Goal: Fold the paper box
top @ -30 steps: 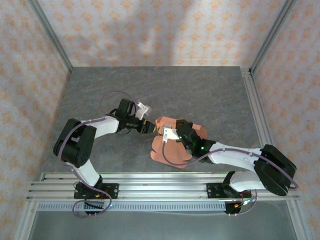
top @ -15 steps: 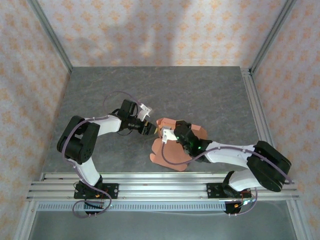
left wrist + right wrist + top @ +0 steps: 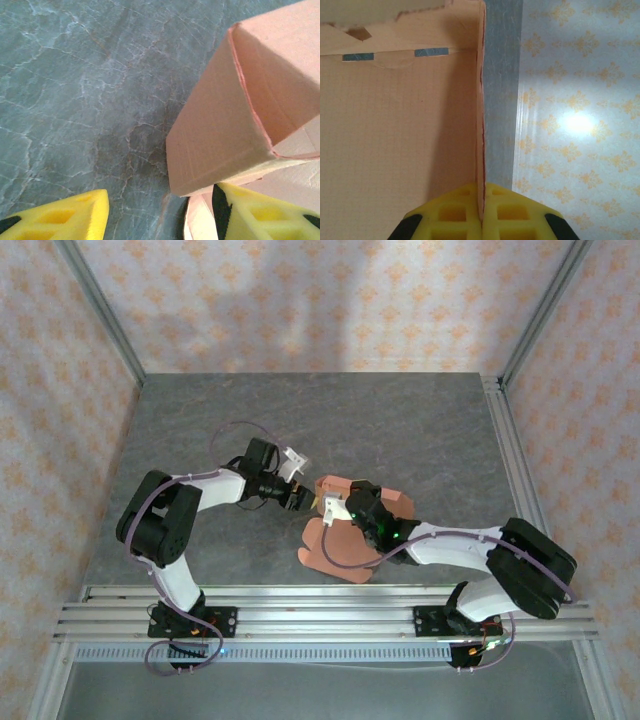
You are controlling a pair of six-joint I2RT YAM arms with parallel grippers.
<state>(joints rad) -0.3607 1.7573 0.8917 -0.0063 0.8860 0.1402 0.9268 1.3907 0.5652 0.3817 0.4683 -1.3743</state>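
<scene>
left tool (image 3: 296, 497): released, jaws apart, at ten o'clock of paper box (image 3: 345, 542)
right tool (image 3: 482, 189): clenched on paper box wall

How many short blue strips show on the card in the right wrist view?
2. Both lie near the top of the paper box panel: one blue strip at left, the other nearer the upright wall. Others may be hidden.
</scene>
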